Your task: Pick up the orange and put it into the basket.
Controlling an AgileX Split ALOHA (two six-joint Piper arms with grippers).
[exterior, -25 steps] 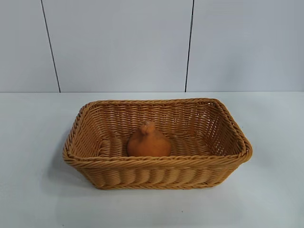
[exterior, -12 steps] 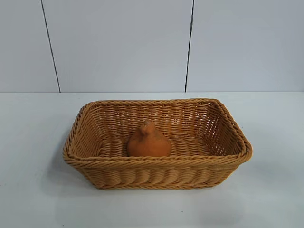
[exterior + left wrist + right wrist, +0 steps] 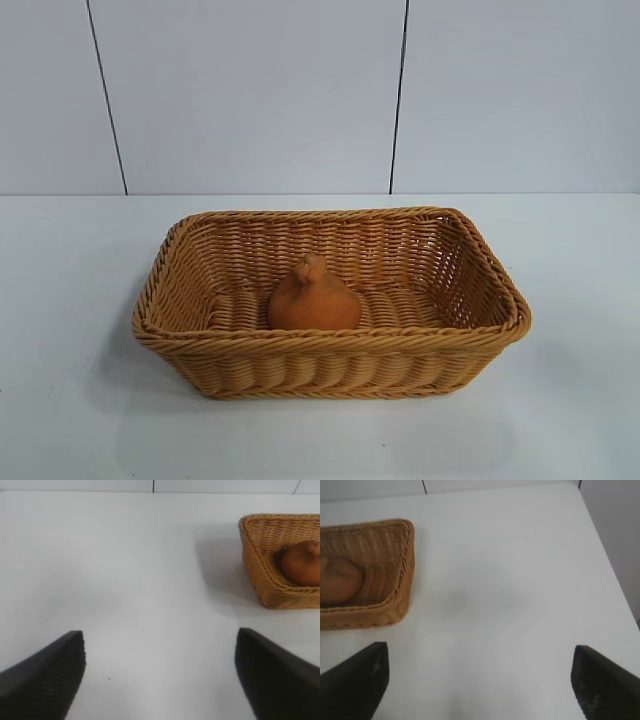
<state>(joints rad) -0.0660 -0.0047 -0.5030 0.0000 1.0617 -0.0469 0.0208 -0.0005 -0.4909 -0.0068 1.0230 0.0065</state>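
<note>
Your orange (image 3: pixel 314 297) sits inside the basket (image 3: pixel 330 345), resting on the woven floor slightly toward the basket's near wall as the exterior camera sees it, knobby neck pointing up, clear of every wall. Nothing holds it and nothing touches it. Judged from that placement alone, the transfer looks complete; the only item you might count as remaining is parking both arms, and neither arm appears anywhere in the exterior view. That view gives you the whole basket, all four walls and the braided rim, standing on the white surface (image 3: pixel 80 400) with a panelled wall behind, but tells you nothing about the end effectors. For those you need the wrist cameras. The left wrist view shows the left end effector (image 3: pixel 160 677) with its two dark fingers spread wide and only bare surface between them, empty, well apart from the basket, of which you see one corner with the orange behind the rim. The right wrist view shows the right end effector (image 3: pixel 480 685) likewise wide open and empty, well apart from the basket, with a basket corner and a soft-edged patch of orange inside it. Neither wrist view shows the basket's whole far wall, so confirm final seating of the fruit from the exterior camera.
</note>
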